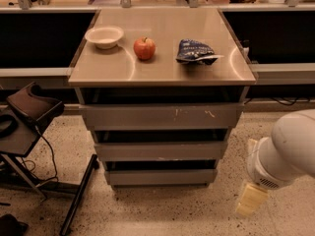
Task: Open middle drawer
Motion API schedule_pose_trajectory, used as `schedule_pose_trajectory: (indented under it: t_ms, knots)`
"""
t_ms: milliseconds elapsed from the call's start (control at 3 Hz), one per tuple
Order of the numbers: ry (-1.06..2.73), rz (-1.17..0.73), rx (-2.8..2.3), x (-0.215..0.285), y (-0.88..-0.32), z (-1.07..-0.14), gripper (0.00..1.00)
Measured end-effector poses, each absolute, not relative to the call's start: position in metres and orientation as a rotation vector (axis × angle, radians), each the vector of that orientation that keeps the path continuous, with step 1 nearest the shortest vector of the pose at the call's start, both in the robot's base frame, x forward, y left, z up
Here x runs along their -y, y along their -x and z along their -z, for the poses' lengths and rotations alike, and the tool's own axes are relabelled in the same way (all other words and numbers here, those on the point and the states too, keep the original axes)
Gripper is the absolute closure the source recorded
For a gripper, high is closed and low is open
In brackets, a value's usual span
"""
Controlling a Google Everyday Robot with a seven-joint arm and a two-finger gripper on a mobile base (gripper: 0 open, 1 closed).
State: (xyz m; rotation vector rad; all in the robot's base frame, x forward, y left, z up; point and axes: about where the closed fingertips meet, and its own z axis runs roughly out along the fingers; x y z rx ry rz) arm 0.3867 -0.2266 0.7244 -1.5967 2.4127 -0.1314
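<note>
The middle drawer (pixel 160 151) is a wide, shallow grey front in the metal cabinet, between the taller scratched top front (pixel 162 116) and the short bottom front (pixel 160 177). All three fronts look pushed in. My gripper (pixel 251 198) hangs pale and low at the lower right, below the bulky white arm (pixel 288 149). It is to the right of the cabinet, apart from it, near the height of the bottom front, over the floor.
On the cabinet top (pixel 98 73) stand a white bowl (pixel 104 36), a red apple (pixel 144 48) and a blue snack bag (pixel 194 51). A dark stand with cables (pixel 29 117) is at the left. The floor is speckled terrazzo (pixel 162 210).
</note>
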Motion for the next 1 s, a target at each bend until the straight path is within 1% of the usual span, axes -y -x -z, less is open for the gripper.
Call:
schedule_pose_trajectory:
  t_ms: [333, 667, 1000]
  knots:
    - [1.591, 0.174, -2.383, 0.203, -0.385, -0.671, 0.00]
    - [1.571, 0.239, -2.301, 0.184, -0.401, -0.639, 0.00]
    - [1.477, 0.287, -2.164, 0.166, -0.435, -0.641, 0.00]
